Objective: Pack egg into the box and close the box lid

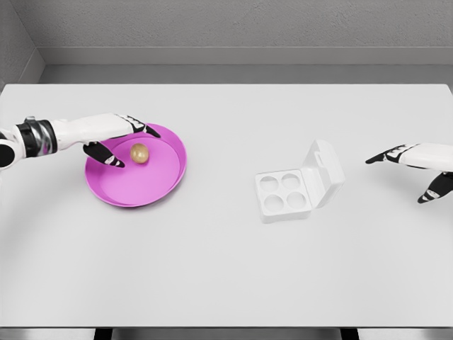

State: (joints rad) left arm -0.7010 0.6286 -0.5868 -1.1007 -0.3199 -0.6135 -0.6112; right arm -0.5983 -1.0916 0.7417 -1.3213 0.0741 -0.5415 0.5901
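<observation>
While the left robot hand [117,142] hovers spread beside the egg [139,152], grasping remains pending, requiring closure before transfer to the box [284,193].

We see a bright, even render — soft, diffuse light with no single source we can place. The white table [226,269] shows no glare, and shadows beneath things are faint and short. Focus is sharp across the frame — edges stay crisp, and we find no bending toward the corners.
</observation>
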